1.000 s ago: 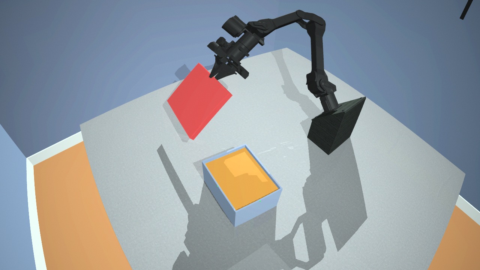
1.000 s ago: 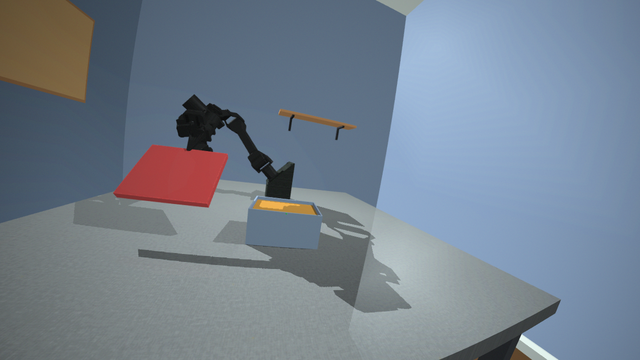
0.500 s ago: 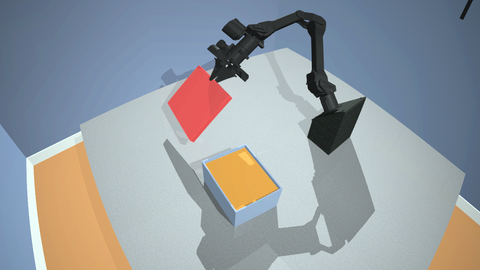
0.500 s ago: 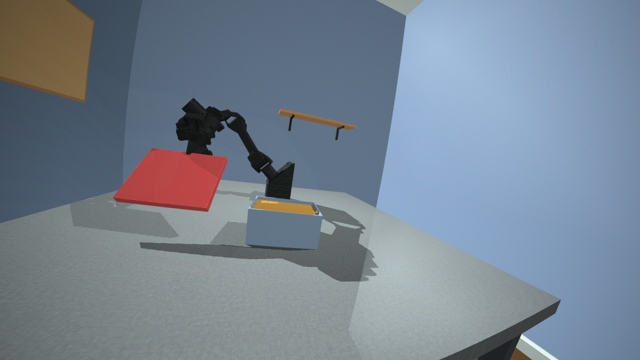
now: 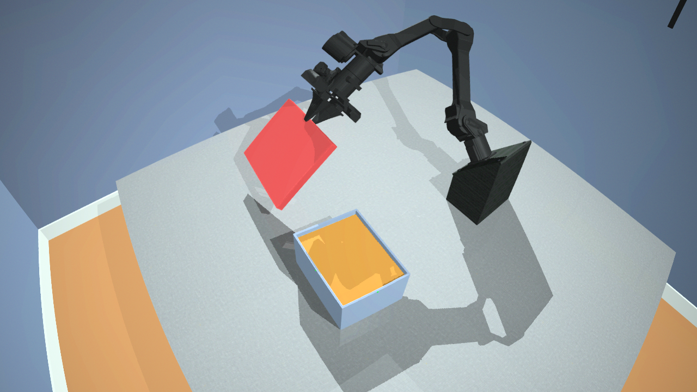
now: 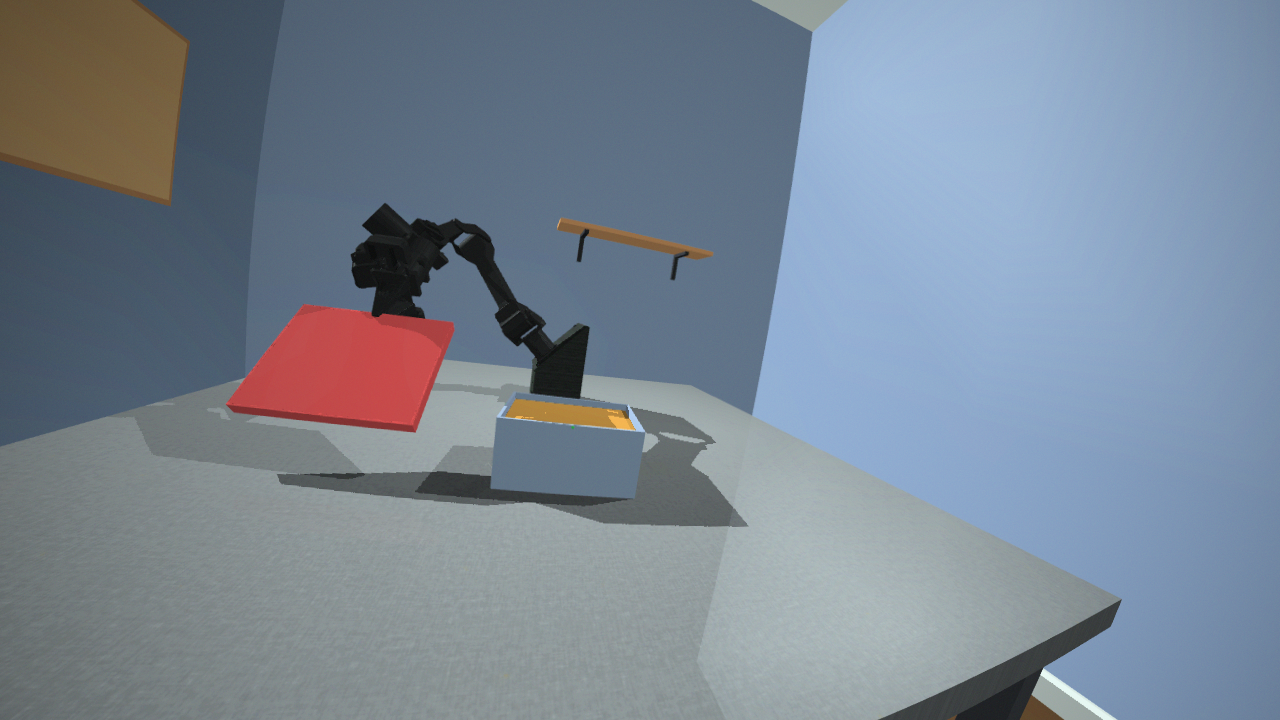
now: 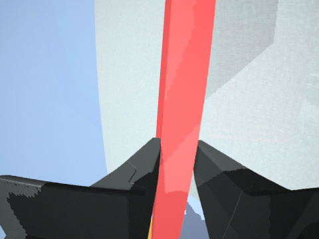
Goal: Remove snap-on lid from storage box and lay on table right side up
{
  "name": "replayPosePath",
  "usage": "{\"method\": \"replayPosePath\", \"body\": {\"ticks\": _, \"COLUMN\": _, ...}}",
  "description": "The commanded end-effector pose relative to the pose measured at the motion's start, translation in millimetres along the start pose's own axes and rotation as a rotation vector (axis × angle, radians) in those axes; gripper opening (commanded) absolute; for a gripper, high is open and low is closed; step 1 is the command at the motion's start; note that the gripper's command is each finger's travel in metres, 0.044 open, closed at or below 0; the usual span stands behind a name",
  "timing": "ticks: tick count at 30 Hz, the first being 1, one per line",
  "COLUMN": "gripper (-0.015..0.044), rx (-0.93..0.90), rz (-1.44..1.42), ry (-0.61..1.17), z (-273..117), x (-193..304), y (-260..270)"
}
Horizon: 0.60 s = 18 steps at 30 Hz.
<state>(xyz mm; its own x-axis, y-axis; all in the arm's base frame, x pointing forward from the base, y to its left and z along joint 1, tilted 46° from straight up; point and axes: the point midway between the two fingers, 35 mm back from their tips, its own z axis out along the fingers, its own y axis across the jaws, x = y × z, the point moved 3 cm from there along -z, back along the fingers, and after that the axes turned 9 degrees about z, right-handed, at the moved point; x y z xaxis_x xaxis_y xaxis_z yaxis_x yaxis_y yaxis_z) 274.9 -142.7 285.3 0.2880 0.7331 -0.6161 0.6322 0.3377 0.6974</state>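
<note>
My black parallel-jaw gripper (image 5: 310,120) (image 6: 393,315) (image 7: 175,146) grips one edge of the square red plastic-looking lid (image 5: 287,151) (image 6: 344,367) (image 7: 184,83); its broad face slopes down and away from my fingertips, off the open blue box (image 5: 372,297) (image 6: 565,456), so I must level it while lowering.

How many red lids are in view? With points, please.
1: the red lid (image 5: 288,153) (image 6: 344,367) (image 7: 184,83), held tilted above the table (image 5: 195,219) (image 6: 358,591) by the tool (image 5: 310,120) (image 6: 389,315) (image 7: 175,146). Others could be hidden behind the box (image 5: 319,287) (image 6: 565,458).
</note>
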Motion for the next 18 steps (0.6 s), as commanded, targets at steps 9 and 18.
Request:
{"method": "replayPosePath", "body": {"ticks": 9, "gripper": 0.0000, "rx": -0.015, "rz": -0.005, "ry": 0.005, "z": 6, "x": -1, "y": -5}}
{"method": "replayPosePath", "body": {"ticks": 18, "gripper": 0.0000, "rx": -0.016, "rz": -0.005, "ry": 0.005, "z": 11, "x": -2, "y": -10}}
